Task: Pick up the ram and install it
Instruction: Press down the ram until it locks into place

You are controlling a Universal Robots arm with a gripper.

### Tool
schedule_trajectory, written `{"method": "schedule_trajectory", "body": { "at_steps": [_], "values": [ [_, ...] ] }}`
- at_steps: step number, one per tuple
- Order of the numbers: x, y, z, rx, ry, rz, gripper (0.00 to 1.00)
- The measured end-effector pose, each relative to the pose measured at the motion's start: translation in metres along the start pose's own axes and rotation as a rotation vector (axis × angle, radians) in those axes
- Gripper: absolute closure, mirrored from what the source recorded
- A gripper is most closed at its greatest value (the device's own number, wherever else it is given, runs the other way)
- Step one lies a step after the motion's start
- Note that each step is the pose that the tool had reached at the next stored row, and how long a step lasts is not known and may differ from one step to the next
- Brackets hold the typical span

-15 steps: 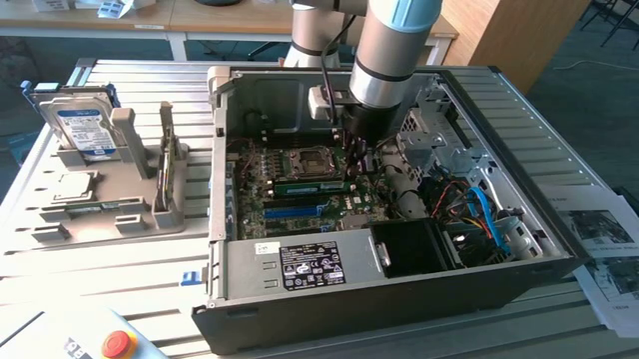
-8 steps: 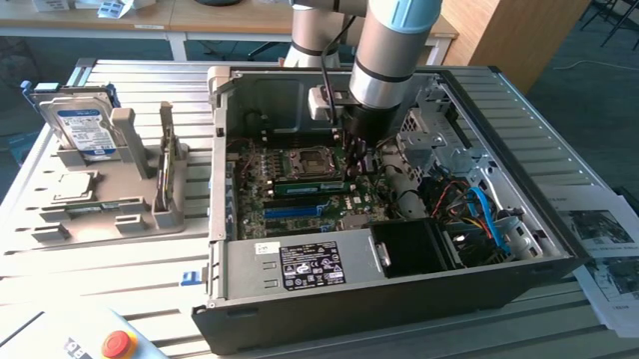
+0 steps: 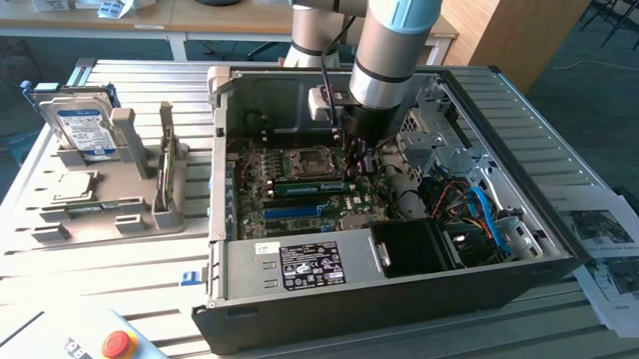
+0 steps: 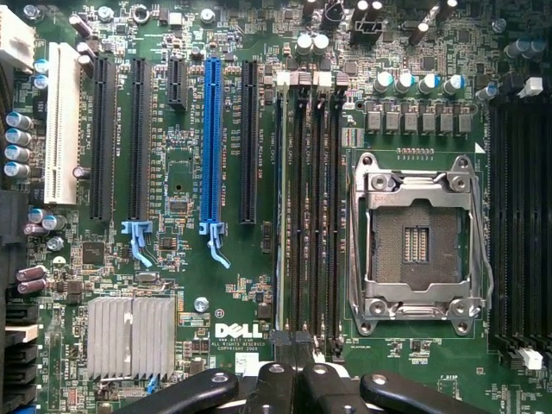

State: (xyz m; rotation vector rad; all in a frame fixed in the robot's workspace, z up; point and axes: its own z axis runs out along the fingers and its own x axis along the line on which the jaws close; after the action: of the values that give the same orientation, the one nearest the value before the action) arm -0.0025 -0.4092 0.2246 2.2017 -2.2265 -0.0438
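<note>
The ram (image 3: 311,188) stands on edge in a memory slot beside the processor socket (image 3: 302,162), inside the open computer case (image 3: 399,299) on the worktop (image 3: 120,262). Its long axis runs along the slot, across the motherboard (image 3: 299,209) from the exterior view's left to right. In the wrist view it appears as a thin edge (image 4: 282,207), probably seated. The jaws (image 4: 293,379) are closed and hold nothing, poised just above one end of the ram.
</note>
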Motion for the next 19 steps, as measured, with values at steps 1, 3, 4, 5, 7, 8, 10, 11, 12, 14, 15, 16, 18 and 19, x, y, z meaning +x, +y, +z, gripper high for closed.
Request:
{"method": "schedule_trajectory", "body": {
  "at_steps": [1, 3, 4, 5, 7, 8, 10, 11, 12, 14, 15, 16, 18, 19],
  "values": [
    [0.0, 0.0, 0.0002, 0.0, 0.0002, 0.0, 0.9],
    [0.0, 0.0, 0.0002, 0.0, 0.0001, 0.0, 0.9],
    [0.0, 0.0, 0.0003, 0.0001, -0.0001, 0.0, 0.9],
    [0.0, 0.0, 0.0003, 0.0001, -0.0001, 0.0, 0.9],
    [0.0, 0.0, 0.0009, 0.0001, -0.0001, 0.0, 0.9],
    [0.0, 0.0, 0.001, 0.0001, 0.0, 0.0, 0.9],
    [0.0, 0.0, 0.0011, 0.0, 0.0002, 0.0, 0.9],
    [0.0, 0.0, 0.0012, 0.0001, 0.0, 0.0, 0.9],
    [0.0, 0.0, 0.0013, 0.0001, -0.0002, 0.0, 0.9],
    [0.0, 0.0, 0.0013, 0.0001, -0.0002, 0.0, 0.9],
    [0.0, 0.0, 0.0013, 0.0001, -0.0002, 0.0, 0.9],
    [0.0, 0.0, 0.0013, 0.0001, -0.0001, 0.0, 0.9],
    [0.0, 0.0, 0.0013, 0.0001, -0.0001, 0.0, 0.9],
    [0.0, 0.0, 0.0014, 0.0001, -0.0001, 0.0, 0.9]
  ]
}}
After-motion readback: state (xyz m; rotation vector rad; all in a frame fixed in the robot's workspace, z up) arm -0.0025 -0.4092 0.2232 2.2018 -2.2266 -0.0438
